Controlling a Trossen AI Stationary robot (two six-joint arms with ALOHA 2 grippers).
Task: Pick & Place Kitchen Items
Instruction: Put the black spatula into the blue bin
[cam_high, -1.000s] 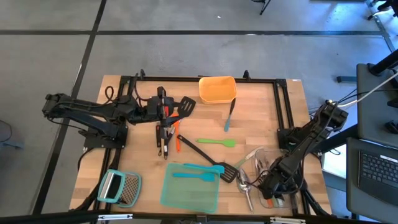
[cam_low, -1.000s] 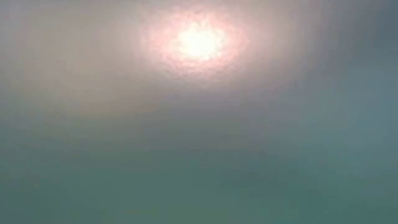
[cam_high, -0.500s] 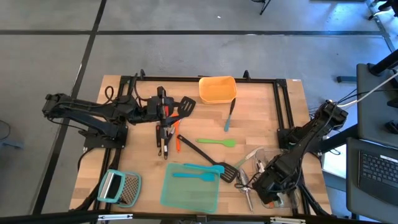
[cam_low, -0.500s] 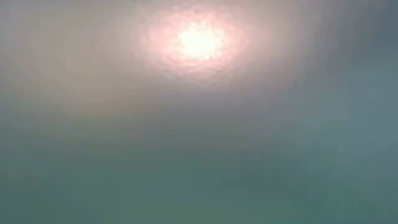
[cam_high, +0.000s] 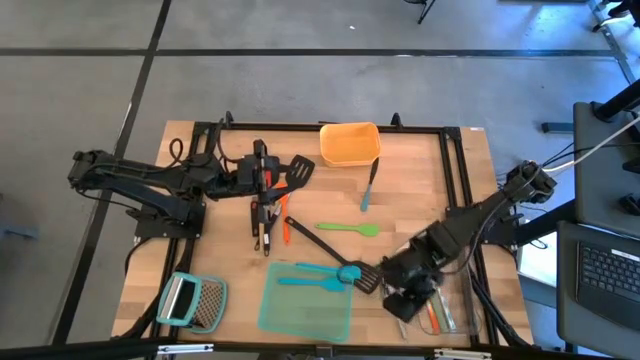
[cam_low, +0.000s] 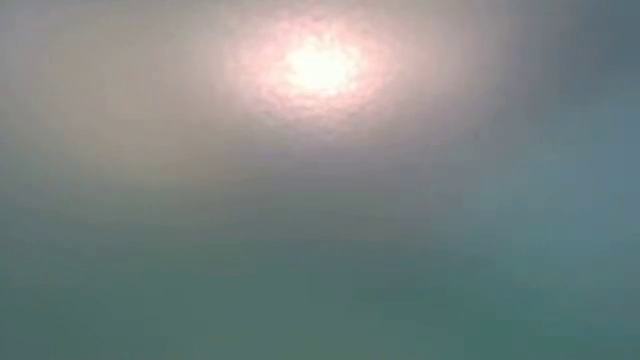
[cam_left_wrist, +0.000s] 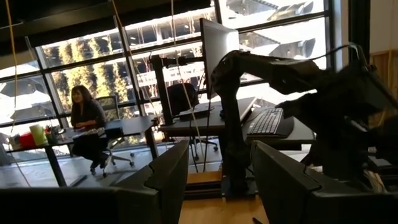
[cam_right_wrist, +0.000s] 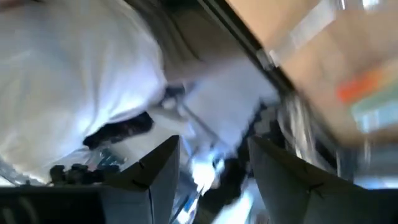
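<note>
Nearby, lying flat mid-table: black turner (cam_high: 325, 248), head close to the teal container (cam_high: 300, 315). Just beside that head, low down: right gripper (cam_right_wrist: 213, 146), claw partly open, pinching nothing clear. Far across, above more turners: left gripper (cam_left_wrist: 221, 149), claw partly open too, empty. Could bump the turner or tip the clear container (cam_high: 455, 305) by swinging too low.

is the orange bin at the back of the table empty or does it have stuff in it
Empty. In the high view the orange bin shows only its bare orange floor; the nearest utensil, a teal-tipped spatula, lies outside it on the table.
</note>
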